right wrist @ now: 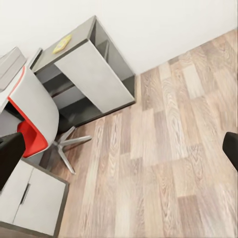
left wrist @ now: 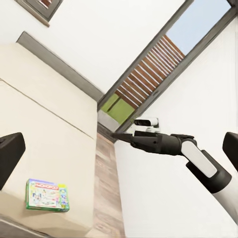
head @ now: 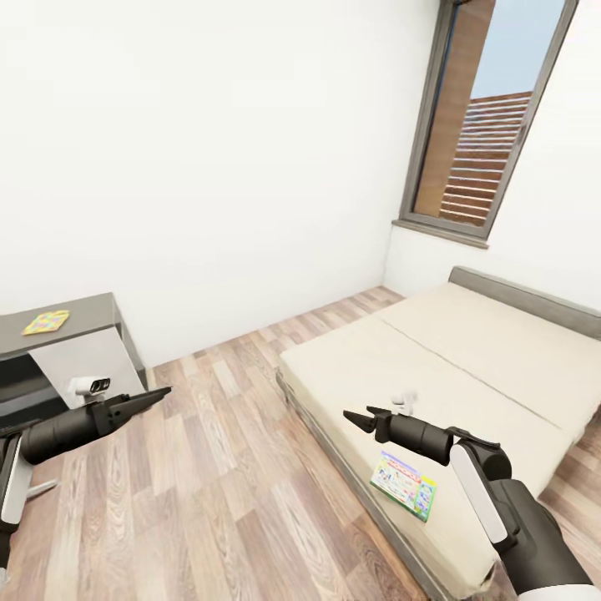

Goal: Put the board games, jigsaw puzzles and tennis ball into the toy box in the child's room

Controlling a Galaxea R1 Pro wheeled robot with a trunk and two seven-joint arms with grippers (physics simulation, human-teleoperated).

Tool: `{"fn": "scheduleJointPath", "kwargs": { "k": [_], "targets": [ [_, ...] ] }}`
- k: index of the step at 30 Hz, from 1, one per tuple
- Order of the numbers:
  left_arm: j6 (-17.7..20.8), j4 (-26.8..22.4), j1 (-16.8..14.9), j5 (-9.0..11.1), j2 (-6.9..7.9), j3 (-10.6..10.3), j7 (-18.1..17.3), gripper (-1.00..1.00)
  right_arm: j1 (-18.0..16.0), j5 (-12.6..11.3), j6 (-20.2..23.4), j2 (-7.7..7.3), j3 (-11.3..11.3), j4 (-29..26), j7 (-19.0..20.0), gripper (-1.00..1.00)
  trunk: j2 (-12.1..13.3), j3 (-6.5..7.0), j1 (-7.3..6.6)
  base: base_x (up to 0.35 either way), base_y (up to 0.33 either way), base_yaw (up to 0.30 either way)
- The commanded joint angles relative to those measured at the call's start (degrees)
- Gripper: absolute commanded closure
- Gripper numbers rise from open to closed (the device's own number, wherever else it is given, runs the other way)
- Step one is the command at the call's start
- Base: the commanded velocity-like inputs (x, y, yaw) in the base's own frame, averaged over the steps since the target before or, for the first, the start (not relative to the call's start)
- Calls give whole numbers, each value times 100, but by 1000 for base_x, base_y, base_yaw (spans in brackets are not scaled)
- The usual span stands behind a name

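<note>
A colourful board game box (head: 405, 484) lies flat on the beige bed (head: 467, 359) near its front edge; the left wrist view has the box (left wrist: 47, 195) too. A flat yellow, patterned jigsaw puzzle (head: 46, 321) rests on the grey table (head: 88, 310) at the left, seen also from the right wrist (right wrist: 62, 43). My right gripper (head: 349, 414) hovers over the bed's front edge, a little above and left of the board game, open and empty. My left gripper (head: 163, 391) hangs over the floor beside the table, open and empty.
Wood floor (head: 225, 476) runs between table and bed. A red and grey swivel chair (right wrist: 29, 114) stands by the table, with a white cabinet (right wrist: 29, 198) near it. A tall window (head: 484, 117) is set in the far wall above the bed.
</note>
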Motion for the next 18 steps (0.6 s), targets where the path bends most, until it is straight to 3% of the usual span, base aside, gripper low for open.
{"fn": "scheduleJointPath", "kwargs": {
  "k": [1,12,18],
  "targets": [
    [61,-2,-3,-2,2,2,-21,-100,-7,-38,41,-3,5,-1,-11,-100,-12,-10,4,0,11,-279],
    [61,1,-3,-2,2,2,-21,-100,-7,-32,42,-3,-3,0,-11,-100,-12,13,4,0,5,-279],
    [61,-4,-3,-2,3,5,-21,-100,-7,-30,42,-3,-4,2,-15,-100,-12,26,4,0,121,-279]
  ]
}}
